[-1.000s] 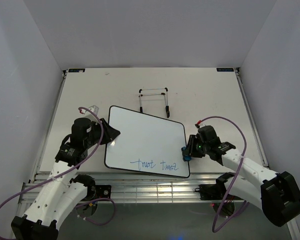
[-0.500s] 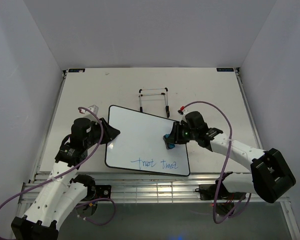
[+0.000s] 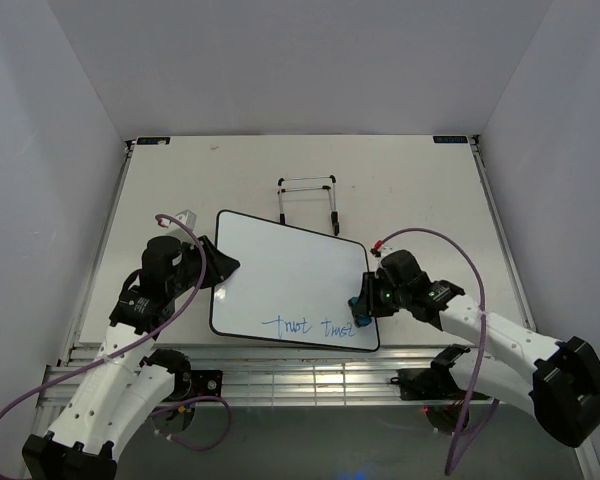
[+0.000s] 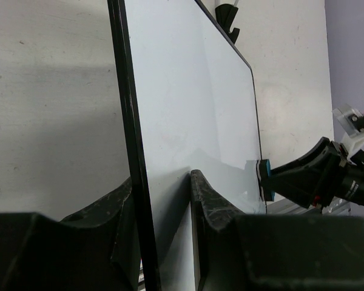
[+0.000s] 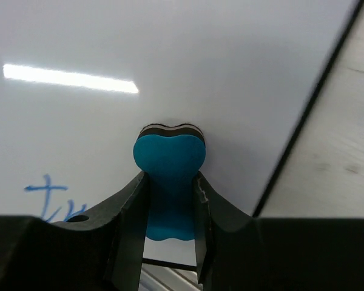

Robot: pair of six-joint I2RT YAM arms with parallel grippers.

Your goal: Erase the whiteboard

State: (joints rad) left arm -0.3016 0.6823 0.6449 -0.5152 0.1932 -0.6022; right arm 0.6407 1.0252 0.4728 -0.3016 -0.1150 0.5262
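The whiteboard (image 3: 290,285) is held tilted over the table (image 3: 430,190), in the middle, between your two arms and just in front of the wire stand (image 3: 308,200). Blue writing (image 3: 308,328) runs along the near edge of the board. None of it looks rubbed off, so I think the wiping is only at its start.

Your left claw (image 4: 161,185) is clamped on the left rim of the board, with one finger on each side of the rim. Your right claw (image 5: 170,182) is squeezed tight on the little blue eraser (image 5: 169,159). The eraser is over the right side of the board, near the right rim. The writing is just beside it, to its left. The soft end of the eraser seems to press on the board, but from these views I can't be sure it really touches.

To do this step well, push down a little so the soft end sits flat on the board. Then slide it slowly to the left, right across the words. Rub back and forth in small strokes until the blue is gone.

Hold the eraser straight so it does not tip or pop out of the claw. Don't press too hard, or the board may slide or tilt more. That is why your left claw should hold the rim firmly while you rub. Stay inside the black rim, so the eraser does not catch on it or slip off the near edge.
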